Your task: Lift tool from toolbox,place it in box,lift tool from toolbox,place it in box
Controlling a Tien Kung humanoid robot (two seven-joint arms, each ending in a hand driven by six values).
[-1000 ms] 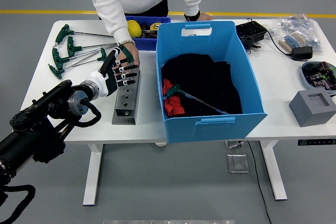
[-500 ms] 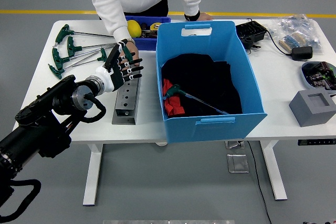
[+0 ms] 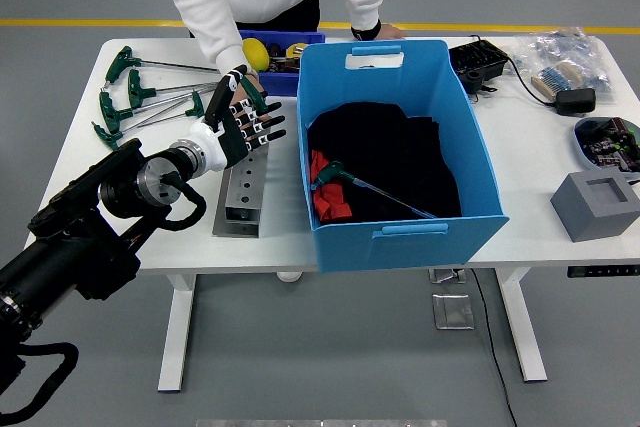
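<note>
Head view: left hand (image 3: 240,127), fingers around a green T-wrench handle, hovers above the metal block (image 3: 243,187), beside the blue box (image 3: 400,217).

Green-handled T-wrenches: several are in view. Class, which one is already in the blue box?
The T-wrench lying on the black cloth in the blue box, beside the red item. Other wrenches lie on the white table at the far left.

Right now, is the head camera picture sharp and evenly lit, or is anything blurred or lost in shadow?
Head view: even, soft lighting, no glare; left hand and green-handled tools look sharp; the black cloth in the blue box is too dark to show detail.
</note>
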